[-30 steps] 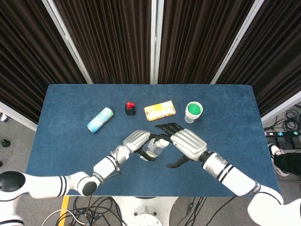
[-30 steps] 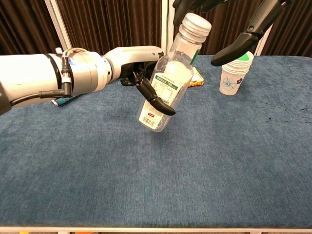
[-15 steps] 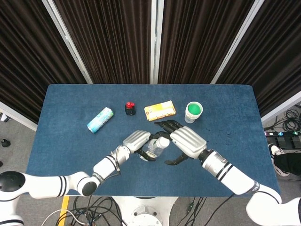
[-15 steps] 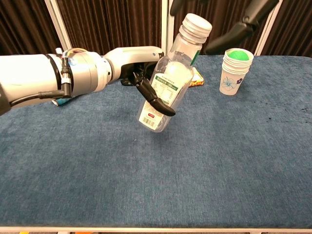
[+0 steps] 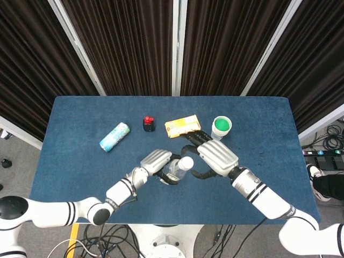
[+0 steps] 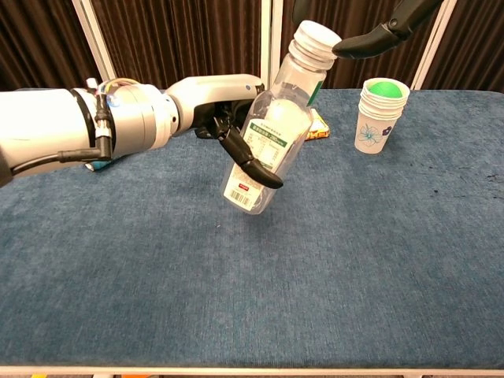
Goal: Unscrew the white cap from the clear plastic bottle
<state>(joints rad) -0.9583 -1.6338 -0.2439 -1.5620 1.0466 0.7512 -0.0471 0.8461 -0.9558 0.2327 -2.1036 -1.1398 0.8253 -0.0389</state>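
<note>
My left hand grips the clear plastic bottle around its labelled body and holds it tilted above the table. The white cap sits on the neck, pointing up and to the right. In the head view the cap shows uncovered between the two hands. My right hand hovers just right of the cap with its fingers apart and nothing in it. In the chest view only its dark fingers show at the top edge, one tip right beside the cap's rim.
On the blue table lie a patterned can, a small red-capped bottle and an orange box. A stack of paper cups with a green inside stands at the back right, close to my right hand.
My right hand has shifted slightly forward, and the cap now shows uncovered in the head view. The left hand and bottle have stayed put.
</note>
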